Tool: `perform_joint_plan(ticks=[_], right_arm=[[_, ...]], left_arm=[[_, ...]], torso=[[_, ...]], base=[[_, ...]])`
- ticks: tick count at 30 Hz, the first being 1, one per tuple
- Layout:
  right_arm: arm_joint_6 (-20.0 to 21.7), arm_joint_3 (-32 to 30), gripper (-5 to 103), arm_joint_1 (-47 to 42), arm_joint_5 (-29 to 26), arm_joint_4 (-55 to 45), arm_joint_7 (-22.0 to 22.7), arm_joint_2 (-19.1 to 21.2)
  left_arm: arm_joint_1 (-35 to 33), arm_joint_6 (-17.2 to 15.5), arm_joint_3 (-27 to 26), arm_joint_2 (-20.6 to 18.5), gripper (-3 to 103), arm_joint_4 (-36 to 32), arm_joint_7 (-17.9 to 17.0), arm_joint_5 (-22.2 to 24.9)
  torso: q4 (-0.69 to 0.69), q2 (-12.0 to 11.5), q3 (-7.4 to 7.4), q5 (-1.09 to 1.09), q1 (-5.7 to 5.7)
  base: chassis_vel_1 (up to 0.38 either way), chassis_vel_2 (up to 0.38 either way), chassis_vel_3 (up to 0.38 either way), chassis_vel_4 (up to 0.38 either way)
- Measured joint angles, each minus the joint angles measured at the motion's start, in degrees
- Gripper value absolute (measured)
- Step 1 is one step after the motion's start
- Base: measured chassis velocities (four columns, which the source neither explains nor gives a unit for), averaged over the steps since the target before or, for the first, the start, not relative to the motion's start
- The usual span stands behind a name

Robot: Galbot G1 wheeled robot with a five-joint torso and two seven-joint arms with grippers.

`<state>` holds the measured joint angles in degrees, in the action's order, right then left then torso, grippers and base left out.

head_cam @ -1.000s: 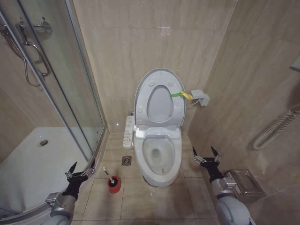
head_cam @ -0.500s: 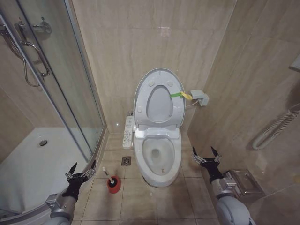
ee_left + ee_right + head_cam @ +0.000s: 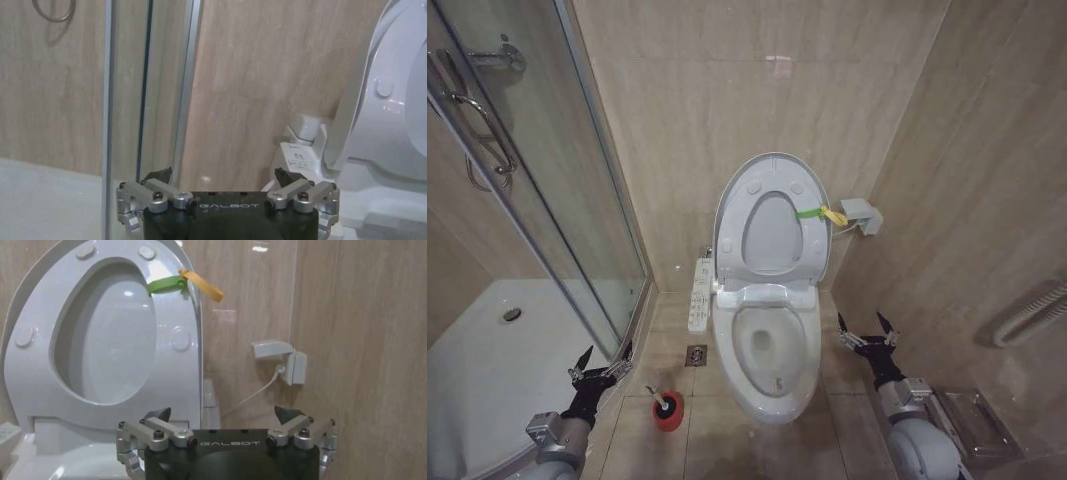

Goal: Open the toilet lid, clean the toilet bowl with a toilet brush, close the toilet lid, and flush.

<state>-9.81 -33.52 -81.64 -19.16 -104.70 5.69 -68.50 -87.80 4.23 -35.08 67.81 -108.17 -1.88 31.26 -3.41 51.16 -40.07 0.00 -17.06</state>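
In the head view the lid (image 3: 772,222) is standing upright against the back wall in the centre of the frame, with the seat raised against it and a yellow-green strap (image 3: 820,213) hanging at its right edge. Below it the bowl (image 3: 774,350) is lying open, its narrow button panel (image 3: 700,294) sitting along its left side. The brush (image 3: 665,406) is standing in a red holder on the floor tiles at lower left of centre, well apart from the bowl.

The left gripper (image 3: 599,364) is hovering at the lower left of the frame, beside the glass shower door (image 3: 547,200), its fingers spread wide and gripping nothing. The right gripper (image 3: 866,331) is hovering at the lower right, just right of the bowl, also spread wide and empty (both sit clear of the toilet). In the right wrist view the right gripper (image 3: 223,415) is facing the lid (image 3: 100,340) and a wall socket (image 3: 283,360).
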Motion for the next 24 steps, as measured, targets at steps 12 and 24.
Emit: perform_joint_plan(ticks=[12,24], right_arm=[[0.00,-0.01,100,-0.04,0.00,0.00,0.00,0.00],[0.00,0.00,100,-0.03,0.00,0.00,0.00,0.00]], left_arm=[[-0.51,0.00,-0.13,-0.04,100,-0.45,0.17,-0.09],[-0.99,0.49,-0.21,0.20,100,-0.50,0.86,-0.59]], torso=[[-0.02,0.02,0.02,0.00,0.05],[-0.01,0.02,0.02,0.01,0.04]], base=[[0.000,0.000,0.000,0.000],[0.027,0.045,-0.015,-0.028]])
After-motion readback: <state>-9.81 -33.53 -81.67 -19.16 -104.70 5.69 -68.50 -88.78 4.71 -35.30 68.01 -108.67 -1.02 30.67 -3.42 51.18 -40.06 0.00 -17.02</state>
